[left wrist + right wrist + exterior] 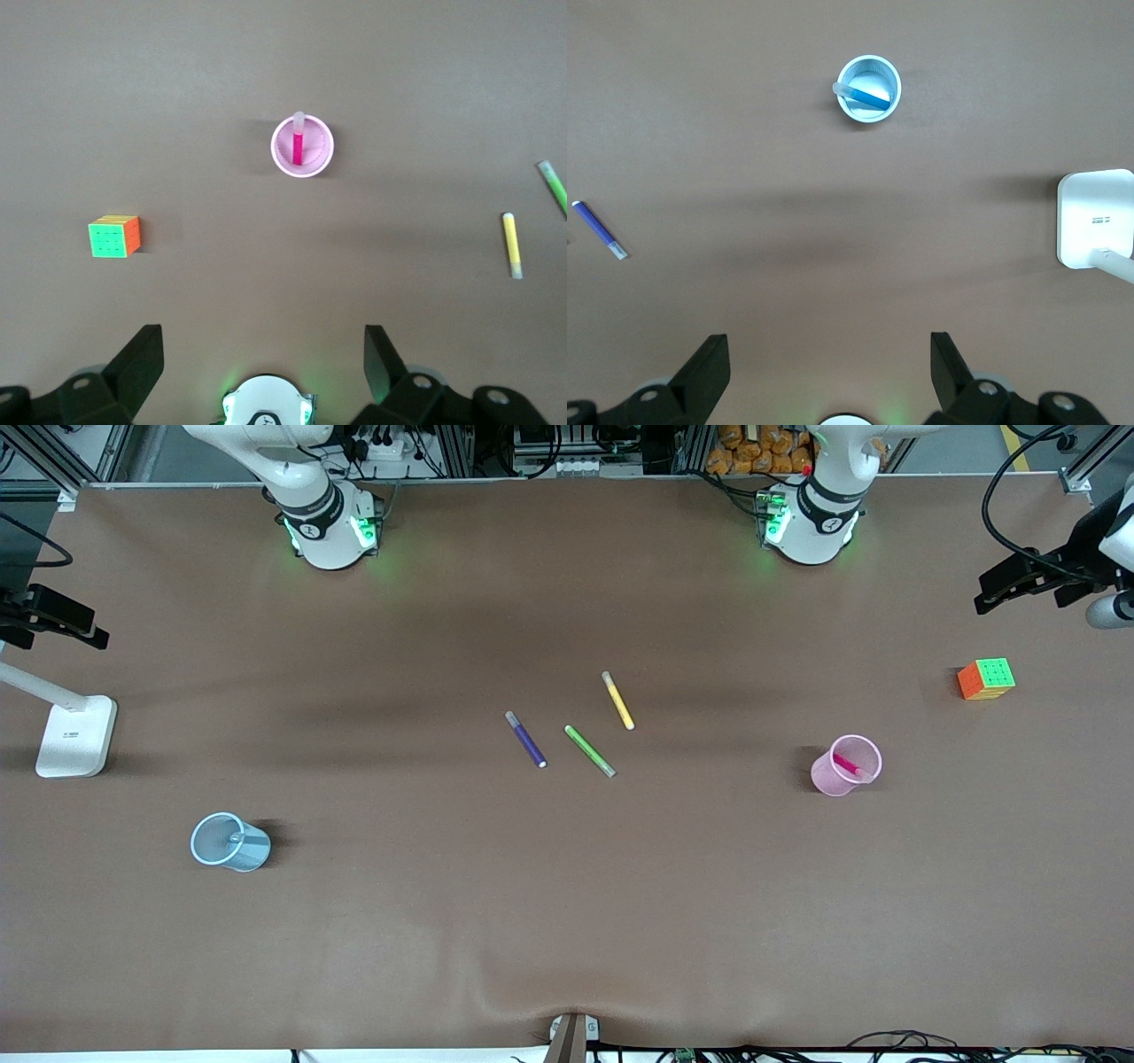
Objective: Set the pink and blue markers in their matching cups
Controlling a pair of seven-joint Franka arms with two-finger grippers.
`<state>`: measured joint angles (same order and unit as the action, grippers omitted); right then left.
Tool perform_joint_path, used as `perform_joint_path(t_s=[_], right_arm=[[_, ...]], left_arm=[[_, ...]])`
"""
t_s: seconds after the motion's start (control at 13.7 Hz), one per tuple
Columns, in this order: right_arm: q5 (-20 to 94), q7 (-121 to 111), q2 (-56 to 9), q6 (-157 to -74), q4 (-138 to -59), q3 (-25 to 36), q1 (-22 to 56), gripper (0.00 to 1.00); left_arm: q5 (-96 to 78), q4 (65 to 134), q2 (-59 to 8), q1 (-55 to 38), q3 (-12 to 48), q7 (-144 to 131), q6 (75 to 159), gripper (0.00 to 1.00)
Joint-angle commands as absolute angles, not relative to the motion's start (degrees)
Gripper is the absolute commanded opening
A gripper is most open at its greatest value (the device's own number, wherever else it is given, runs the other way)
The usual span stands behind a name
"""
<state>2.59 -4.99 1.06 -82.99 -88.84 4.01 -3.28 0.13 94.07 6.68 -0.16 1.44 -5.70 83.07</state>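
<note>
The pale pink cup [828, 778] stands toward the left arm's end of the table with the pink marker [848, 764] leaning inside it. The left wrist view shows the cup [321, 161] and the marker [298, 143] from above. The pale blue cup [253, 855] stands toward the right arm's end, nearer the front camera, with the blue marker [236, 838] inside it. The right wrist view shows that cup [873, 70] and marker [870, 96]. My left gripper [263, 356] is open and empty, high over its own base. My right gripper [830, 359] is open and empty, also high.
A dark purple marker [526, 740], a green marker [590, 751] and a yellow marker [617, 701] lie mid-table. A colour cube [986, 678] sits near the left arm's end. A white lamp base [75, 735] stands at the right arm's end.
</note>
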Motion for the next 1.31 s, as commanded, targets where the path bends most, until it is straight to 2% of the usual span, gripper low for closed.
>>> perform_joint_path(t_s=[0.0,0.51,0.73,1.24], right_arm=[[1.85,-4.13,0.88,-82.88,-88.24,3.78,-3.25,1.00],[1.85,-4.13,0.88,-82.88,-88.24,3.78,-3.34,1.00],[1.85,-4.13,0.88,-82.88,-88.24,3.78,-3.34,1.00],[1.85,-4.13,0.88,-82.88,-88.24,3.78,-3.34,1.00]], left_arm=[[-2.37,94.40,7.12,-0.44,0.70,-6.41,84.19,1.00],[-1.67,92.38,6.86,-0.70,1.05,-11.95,84.02,1.00],[-1.58,88.69,4.40,-1.05,1.14,-12.22,82.97,1.00],[-1.93,88.59,3.69,-0.88,1.14,-12.39,82.97,1.00]])
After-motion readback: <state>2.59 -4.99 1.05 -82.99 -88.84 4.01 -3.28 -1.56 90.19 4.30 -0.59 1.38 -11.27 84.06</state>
